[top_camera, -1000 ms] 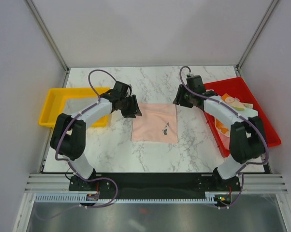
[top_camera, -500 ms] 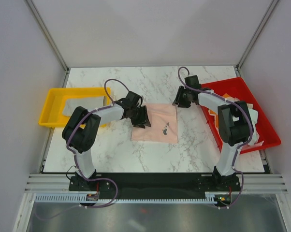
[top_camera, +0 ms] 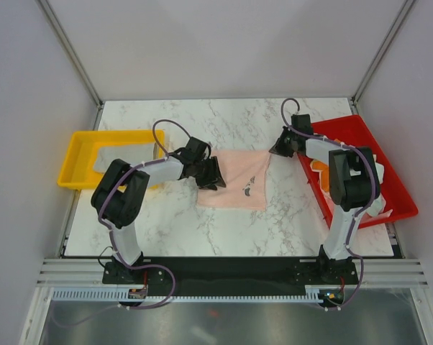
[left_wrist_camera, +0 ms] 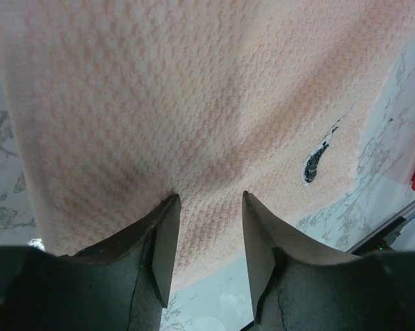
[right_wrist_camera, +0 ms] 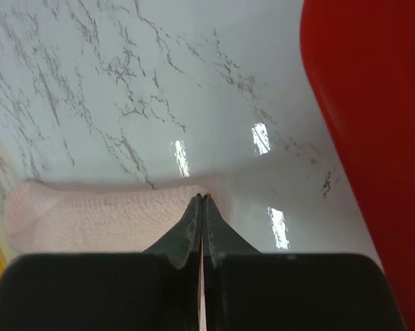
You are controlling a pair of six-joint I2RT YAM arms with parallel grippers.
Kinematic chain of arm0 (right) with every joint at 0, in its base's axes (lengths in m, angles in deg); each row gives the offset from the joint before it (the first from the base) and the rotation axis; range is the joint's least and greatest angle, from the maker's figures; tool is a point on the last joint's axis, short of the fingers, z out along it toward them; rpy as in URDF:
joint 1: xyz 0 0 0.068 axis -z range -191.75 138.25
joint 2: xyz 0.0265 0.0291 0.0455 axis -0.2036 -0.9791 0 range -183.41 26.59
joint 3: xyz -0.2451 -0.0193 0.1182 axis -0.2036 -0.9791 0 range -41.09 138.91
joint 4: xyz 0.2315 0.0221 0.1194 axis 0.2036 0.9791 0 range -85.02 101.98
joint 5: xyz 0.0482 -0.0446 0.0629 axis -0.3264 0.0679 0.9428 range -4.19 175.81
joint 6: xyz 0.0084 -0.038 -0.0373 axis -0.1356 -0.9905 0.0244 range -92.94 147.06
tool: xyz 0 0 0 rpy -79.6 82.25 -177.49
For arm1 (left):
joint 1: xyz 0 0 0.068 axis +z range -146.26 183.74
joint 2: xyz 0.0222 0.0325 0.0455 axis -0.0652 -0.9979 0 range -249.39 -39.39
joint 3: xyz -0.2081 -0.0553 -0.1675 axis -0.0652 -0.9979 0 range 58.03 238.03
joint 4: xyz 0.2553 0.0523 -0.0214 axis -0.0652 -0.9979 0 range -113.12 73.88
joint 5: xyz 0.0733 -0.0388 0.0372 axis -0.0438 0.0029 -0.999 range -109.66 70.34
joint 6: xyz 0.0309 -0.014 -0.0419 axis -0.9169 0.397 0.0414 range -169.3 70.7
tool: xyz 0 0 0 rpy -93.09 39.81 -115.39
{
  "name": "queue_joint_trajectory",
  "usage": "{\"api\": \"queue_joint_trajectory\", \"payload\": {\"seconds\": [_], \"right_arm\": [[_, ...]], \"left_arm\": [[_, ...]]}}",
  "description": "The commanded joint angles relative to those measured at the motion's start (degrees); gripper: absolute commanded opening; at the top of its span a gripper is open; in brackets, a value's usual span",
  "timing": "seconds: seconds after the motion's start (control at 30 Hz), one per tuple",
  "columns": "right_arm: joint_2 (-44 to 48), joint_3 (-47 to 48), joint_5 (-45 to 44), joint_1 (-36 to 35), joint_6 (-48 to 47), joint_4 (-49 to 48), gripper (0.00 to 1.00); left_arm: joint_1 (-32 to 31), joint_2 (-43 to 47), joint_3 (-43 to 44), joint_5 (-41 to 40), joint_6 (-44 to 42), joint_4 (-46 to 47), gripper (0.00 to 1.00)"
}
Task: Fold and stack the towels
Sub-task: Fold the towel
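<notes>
Top external: pale pink towel at frame centre on table. Right wrist: right gripper clenched on towel's edge, lower middle, red tray upper right. Left wrist: left gripper released, over towel.

The table has free room at the front and back — the yellow bin and red bin block the 2 sides, and the pink towel fills the middle.

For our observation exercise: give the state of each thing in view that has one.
pink towel: spread out, far right corner pinched.
left gripper: open, fingertips on the pink towel.
right gripper: shut on the towel's corner.
red bin: holding loose towels.
</notes>
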Motion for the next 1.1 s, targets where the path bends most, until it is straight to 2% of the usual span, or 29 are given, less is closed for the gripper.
{"api": "queue_joint_trajectory", "payload": {"seconds": [0.0,0.07,0.17,0.2,0.27,0.37,0.4,0.43,0.57,0.77,0.87,0.97,1.07], "right_arm": [[-1.1,0.2,4.3,0.6,0.8,-5.3,0.0],[-1.3,0.0,6.5,0.5,0.6,-6.0,0.01],[-1.0,-0.1,8.3,0.5,-0.1,-6.0,0.11],[-0.8,0.0,9.5,0.5,-0.8,-6.0,0.19],[0.4,0.1,10.2,0.5,-1.3,-5.1,0.24],[3.0,1.3,9.1,0.5,-2.5,-0.6,0.37],[3.8,1.6,8.1,0.5,-2.9,3.6,0.42],[4.6,2.0,4.9,0.5,-3.3,5.8,0.44],[10.8,-1.9,2.4,0.4,-3.2,11.5,0.45],[20.0,-12.8,7.8,-0.5,-3.4,12.4,0.38],[22.5,-16.4,11.1,-2.4,-4.0,11.7,0.36],[24.3,-18.9,11.8,-6.6,-3.2,10.2,0.32],[24.3,-20.1,10.1,-9.6,-2.9,9.4,0.31]], "left_arm": [[0.0,-1.9,-2.2,-3.1,0.9,-2.0,0.51],[0.0,-1.3,-0.6,-1.7,0.6,-2.0,0.52],[0.1,-0.3,3.6,0.4,-0.2,-3.8,0.54],[0.1,-0.2,4.8,1.0,-0.4,-4.5,0.56],[0.1,0.1,8.6,2.0,-1.4,-7.6,0.56],[0.9,1.2,12.4,1.5,-2.8,-10.9,0.58],[1.5,1.6,13.0,1.2,-3.0,-11.3,0.59],[3.1,1.6,13.7,0.8,-3.2,-11.7,0.59],[7.7,-1.0,18.9,-1.4,-6.3,-13.9,0.57],[10.2,-8.3,25.6,-1.2,-13.3,-14.3,0.52],[10.8,-10.2,27.7,-1.6,-14.0,-14.5,0.53],[11.4,-12.2,29.8,-3.7,-14.9,-14.4,0.55],[12.4,-14.5,32.1,-1.5,-15.0,-14.4,0.56]]}}
